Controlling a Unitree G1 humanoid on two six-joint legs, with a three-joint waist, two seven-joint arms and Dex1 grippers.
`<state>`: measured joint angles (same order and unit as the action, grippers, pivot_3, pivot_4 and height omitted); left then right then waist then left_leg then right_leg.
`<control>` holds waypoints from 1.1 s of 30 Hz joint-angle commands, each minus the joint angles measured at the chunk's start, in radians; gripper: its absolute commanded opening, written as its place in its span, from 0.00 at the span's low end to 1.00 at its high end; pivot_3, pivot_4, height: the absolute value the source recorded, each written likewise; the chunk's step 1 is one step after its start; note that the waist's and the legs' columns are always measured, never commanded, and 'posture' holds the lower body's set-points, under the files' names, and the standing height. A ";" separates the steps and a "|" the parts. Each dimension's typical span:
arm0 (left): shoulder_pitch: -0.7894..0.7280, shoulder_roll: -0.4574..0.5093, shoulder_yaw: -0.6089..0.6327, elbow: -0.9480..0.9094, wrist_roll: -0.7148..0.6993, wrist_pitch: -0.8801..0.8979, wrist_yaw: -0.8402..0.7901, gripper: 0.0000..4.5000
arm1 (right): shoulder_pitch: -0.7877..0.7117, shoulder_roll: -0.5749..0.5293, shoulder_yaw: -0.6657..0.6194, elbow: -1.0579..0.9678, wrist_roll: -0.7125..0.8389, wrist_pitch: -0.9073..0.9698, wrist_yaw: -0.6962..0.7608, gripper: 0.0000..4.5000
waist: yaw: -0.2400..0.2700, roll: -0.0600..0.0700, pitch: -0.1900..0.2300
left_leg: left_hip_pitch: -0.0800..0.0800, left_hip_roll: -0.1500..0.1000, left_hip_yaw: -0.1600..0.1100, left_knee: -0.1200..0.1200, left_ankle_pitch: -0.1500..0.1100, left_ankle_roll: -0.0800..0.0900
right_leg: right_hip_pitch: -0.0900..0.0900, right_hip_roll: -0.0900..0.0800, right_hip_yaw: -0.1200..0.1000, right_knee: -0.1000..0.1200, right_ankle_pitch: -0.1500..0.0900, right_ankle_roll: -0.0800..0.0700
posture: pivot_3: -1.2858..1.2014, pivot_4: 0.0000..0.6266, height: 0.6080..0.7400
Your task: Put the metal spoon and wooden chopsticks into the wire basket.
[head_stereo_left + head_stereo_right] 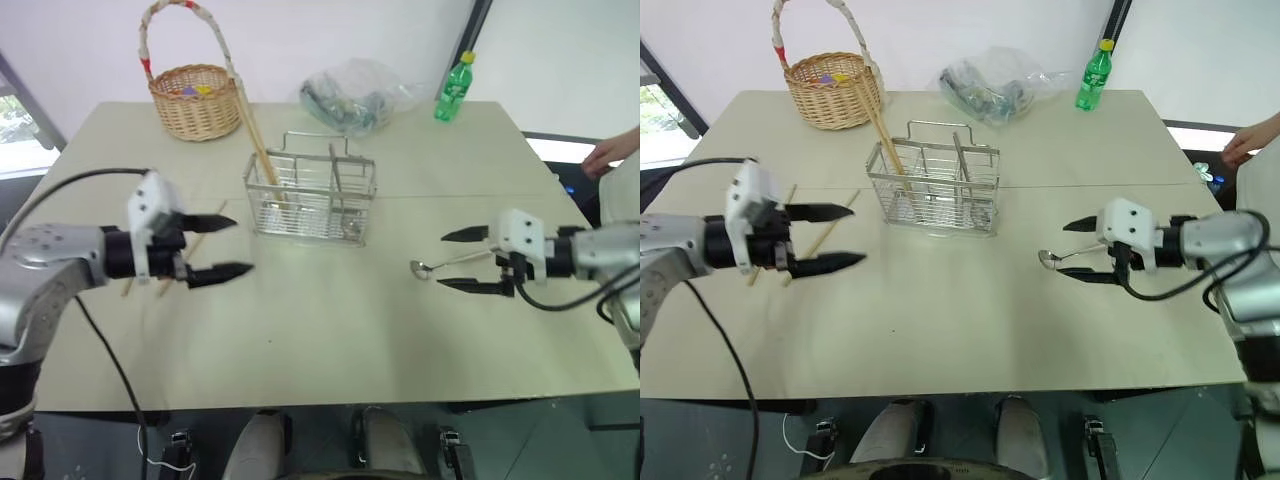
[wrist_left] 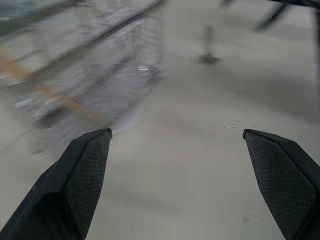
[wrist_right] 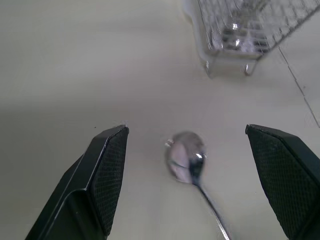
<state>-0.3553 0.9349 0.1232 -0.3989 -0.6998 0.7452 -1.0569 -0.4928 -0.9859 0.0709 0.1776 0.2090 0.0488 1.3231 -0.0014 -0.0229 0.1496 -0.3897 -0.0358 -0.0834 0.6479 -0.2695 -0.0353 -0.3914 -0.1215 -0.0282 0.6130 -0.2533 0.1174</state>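
Right gripper lined up on the spoon, jaws spread

We see the metal spoon [image 3: 187, 159] flat on the table [image 1: 330, 330] to the right of the wire basket [image 1: 312, 197], bowl toward it, handle running back between the right gripper [image 1: 466, 260]'s empty, spread jaws. The left gripper [image 1: 222, 247], also spread, hovers left of the basket beside loose wooden chopsticks [image 1: 820, 240].
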 commanded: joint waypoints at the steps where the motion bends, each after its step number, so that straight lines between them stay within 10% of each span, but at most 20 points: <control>1: -0.069 -0.037 -0.058 -0.034 -0.014 0.010 0.006 0.99 | -0.170 0.042 0.096 0.229 -0.123 -0.142 0.072 0.86 | -0.006 0.000 0.000 | 0.000 0.000 0.000 0.000 0.000 0.000 | 0.000 0.001 0.000 0.000 0.000 0.000 | 0.52 0.24 0.44; 13: -0.143 -0.082 -0.121 -0.035 -0.012 0.023 0.008 0.99 | -0.523 0.161 0.304 0.825 -0.418 -0.397 0.152 0.86 | -0.014 0.001 0.001 | 0.000 -0.002 0.000 -0.001 0.001 -0.001 | 0.000 0.002 -0.001 0.001 0.002 0.004 | 0.52 0.24 0.44; 30: -0.205 -0.081 -0.111 -0.029 -0.020 0.056 0.022 0.99 | -0.611 0.264 0.318 1.046 -0.538 -0.433 0.059 0.86 | -0.017 0.001 0.001 | 0.001 -0.003 -0.001 0.000 0.003 -0.004 | 0.001 0.004 -0.001 0.003 0.003 0.004 | 0.52 0.24 0.44; 33: -0.211 -0.078 -0.108 -0.031 -0.021 0.061 0.023 1.00 | -0.605 0.267 0.315 1.052 -0.541 -0.434 0.068 0.66 | -0.018 0.001 0.001 | 0.001 -0.003 -0.001 0.000 0.003 -0.004 | 0.002 0.004 -0.001 0.003 0.003 0.004 | 0.52 0.24 0.44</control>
<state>-0.5456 0.8449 -0.0152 -0.4127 -0.7083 0.8037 -1.0384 -1.0832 -0.7179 0.3970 1.2214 -0.3250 -0.3805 1.3953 -0.0193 -0.0221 0.1503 -0.3876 -0.0388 -0.0840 0.6478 -0.2669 -0.0395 -0.3889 -0.1178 -0.0288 0.6160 -0.2506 0.1219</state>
